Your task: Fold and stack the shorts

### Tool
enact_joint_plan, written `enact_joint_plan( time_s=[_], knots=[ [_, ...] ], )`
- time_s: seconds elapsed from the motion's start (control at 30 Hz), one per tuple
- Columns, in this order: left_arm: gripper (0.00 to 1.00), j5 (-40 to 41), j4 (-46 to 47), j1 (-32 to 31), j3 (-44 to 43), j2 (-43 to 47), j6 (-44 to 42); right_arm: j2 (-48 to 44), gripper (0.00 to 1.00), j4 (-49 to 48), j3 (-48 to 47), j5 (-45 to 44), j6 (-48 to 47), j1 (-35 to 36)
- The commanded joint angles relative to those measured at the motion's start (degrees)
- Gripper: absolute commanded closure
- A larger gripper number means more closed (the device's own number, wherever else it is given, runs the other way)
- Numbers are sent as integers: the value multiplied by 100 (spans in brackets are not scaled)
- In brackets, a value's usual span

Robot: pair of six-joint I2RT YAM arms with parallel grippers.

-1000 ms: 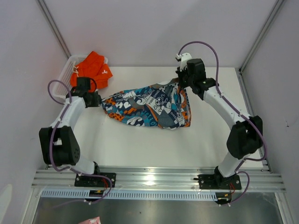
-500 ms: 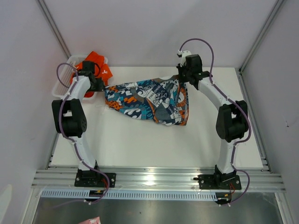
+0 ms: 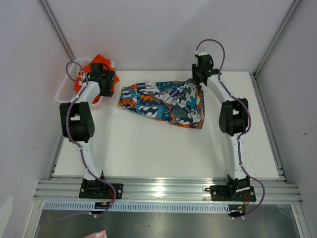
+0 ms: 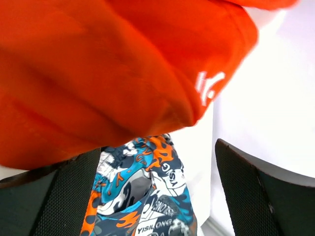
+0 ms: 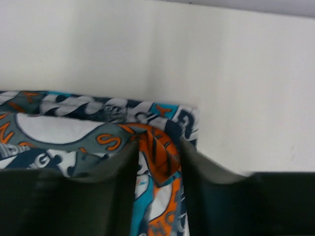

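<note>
The printed shorts (image 3: 163, 101) lie spread on the white table (image 3: 148, 148) near its far edge. My left gripper (image 3: 112, 90) hovers at their left end, open, its black fingers (image 4: 64, 196) wide apart just left of the print (image 4: 147, 196). The orange shorts (image 3: 99, 68) are heaped in the basket, and in the left wrist view this orange cloth (image 4: 113, 73) fills the upper half. My right gripper (image 3: 197, 82) sits at the printed shorts' far right corner; its jaws stand apart with a raised fold of the print (image 5: 160, 147) between them.
A white mesh basket (image 3: 64, 91) stands at the back left corner under the orange cloth. Grey walls and metal posts close in the back and sides. The arm bases and a metal rail (image 3: 158, 188) line the near edge.
Both arms carried the printed shorts toward the back and lowered them onto the table. Both grippers, shut on the cloth before, have opened and the shorts lie flatter.
</note>
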State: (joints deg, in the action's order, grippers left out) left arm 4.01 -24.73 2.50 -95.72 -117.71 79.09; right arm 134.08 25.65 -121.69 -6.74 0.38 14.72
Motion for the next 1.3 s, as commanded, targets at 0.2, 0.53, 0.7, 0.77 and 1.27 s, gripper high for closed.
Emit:
enact_joint_plan(
  time_s=[0.2, 0.53, 0.7, 0.77, 1.27],
  knots=[
    [1, -936, 1584, -188, 615, 889, -1928, -601, 15, -181, 342, 836, 417, -302],
    [1, -1543, 1806, -742, 907, 1023, -3654, -1648, 22, -850, 2621, 2950, 1464, -962],
    [1, -1842, 1708, -777, 617, 610, -3831, -1762, 32, -991, 3168, 3538, 1772, -936],
    [1, -1711, 1665, -812, 625, 556, -3953, -1946, 35, -1210, 3675, 3775, 1991, -945],
    [1, -1982, 2007, -883, 915, -85, -4244, -2695, 41, -2275, 5700, 4374, 2598, -962]
  ],
)
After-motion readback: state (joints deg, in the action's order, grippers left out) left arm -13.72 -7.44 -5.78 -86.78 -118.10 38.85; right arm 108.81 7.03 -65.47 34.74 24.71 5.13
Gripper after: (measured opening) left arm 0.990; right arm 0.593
